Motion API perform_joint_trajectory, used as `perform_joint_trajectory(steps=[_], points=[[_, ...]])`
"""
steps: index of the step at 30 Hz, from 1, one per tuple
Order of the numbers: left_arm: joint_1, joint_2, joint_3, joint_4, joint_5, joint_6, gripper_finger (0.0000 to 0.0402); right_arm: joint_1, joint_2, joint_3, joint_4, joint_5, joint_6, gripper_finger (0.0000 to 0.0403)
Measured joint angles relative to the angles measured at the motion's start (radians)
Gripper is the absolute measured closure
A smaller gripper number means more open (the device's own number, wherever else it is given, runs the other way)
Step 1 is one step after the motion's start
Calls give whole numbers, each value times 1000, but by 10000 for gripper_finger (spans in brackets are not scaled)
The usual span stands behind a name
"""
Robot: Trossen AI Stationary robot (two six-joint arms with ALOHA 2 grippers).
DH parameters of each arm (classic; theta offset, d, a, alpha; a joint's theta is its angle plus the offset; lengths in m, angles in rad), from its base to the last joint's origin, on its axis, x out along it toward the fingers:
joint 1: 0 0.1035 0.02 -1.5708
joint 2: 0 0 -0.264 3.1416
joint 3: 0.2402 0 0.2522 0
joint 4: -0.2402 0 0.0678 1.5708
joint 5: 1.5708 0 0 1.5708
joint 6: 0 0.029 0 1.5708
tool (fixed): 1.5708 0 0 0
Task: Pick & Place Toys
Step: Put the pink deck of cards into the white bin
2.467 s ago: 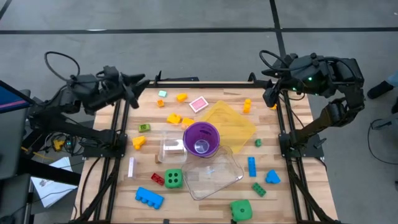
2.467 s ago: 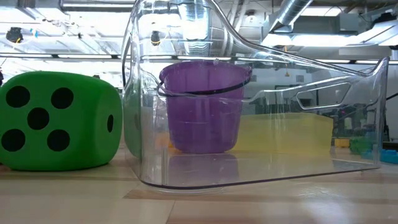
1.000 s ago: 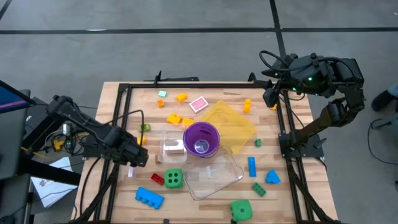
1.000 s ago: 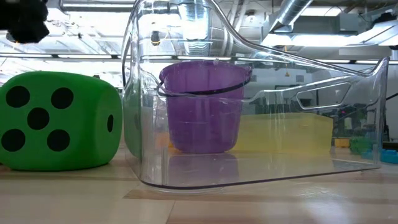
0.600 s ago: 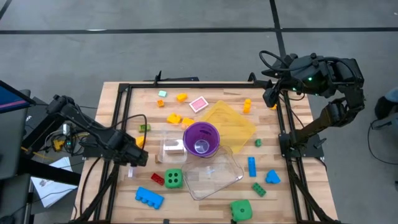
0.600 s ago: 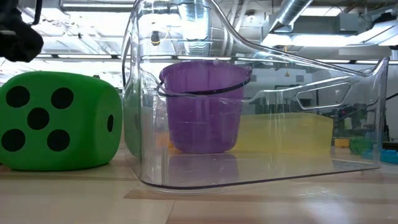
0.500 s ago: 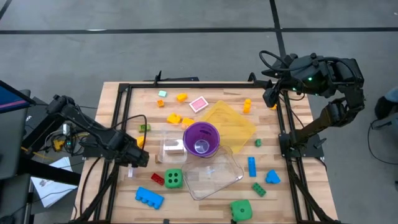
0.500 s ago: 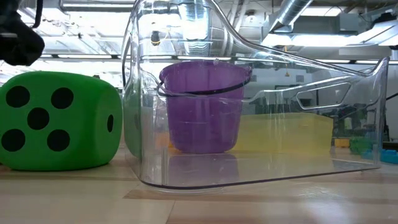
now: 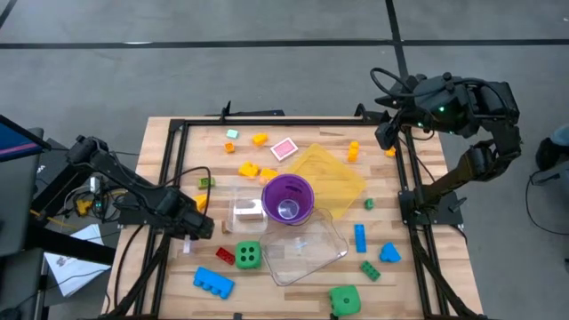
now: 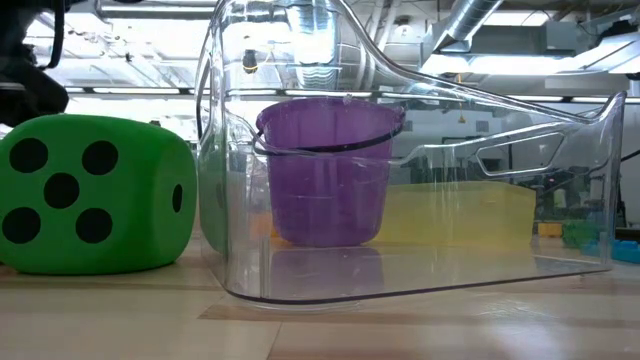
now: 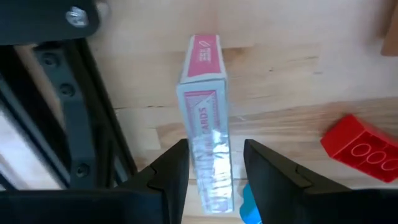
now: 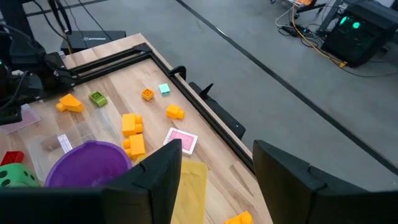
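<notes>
My left gripper is open low over the table's left side, seen dark in the low view. Its fingers straddle a narrow pink-and-white card box that lies on the wood, with a red brick close by. Small toys are scattered over the table: two green dice, a blue brick, and orange and yellow bits. My right gripper is open and empty, raised at the table's far right corner; its wrist view looks down over the table. My left gripper comes from above, pointing down, with one finger on each long side of the card box, across its length. The box lies on the table. Whether the fingers touch it, I cannot tell.
A purple cup stands at the centre beside a small clear tub. A large clear tub lies in front of it, a yellow tray behind. Black frame rails run along both sides.
My left gripper has come down toward the card box at the table's left side, staying open.
</notes>
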Motion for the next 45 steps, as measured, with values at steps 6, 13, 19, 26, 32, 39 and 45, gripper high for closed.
perform_joint_trajectory(steps=[6, 13, 19, 26, 32, 39, 45], points=[[0, 0, -8, 16, -7, 1, 262, -7, 0, 0, 0, -5, -6, 212], [0, -1, -7, 2, -6, 15, 347, -8, 0, 0, 0, -7, -9, 212], [1, -5, 0, -4, -6, 93, 348, -7, 0, 0, 0, -25, -9, 212], [1, -67, 83, -10, 18, 269, 348, -7, 0, 0, 0, -26, -9, 212], [1, -142, 187, -8, 28, 422, 348, -4, 0, 0, 0, -26, -9, 212], [61, -143, 296, 118, 27, 695, 346, -4, 0, 0, 0, -30, -1, 212], [230, -24, 410, 157, 8, 996, 345, -3, 0, 0, 0, -53, 20, 212]])
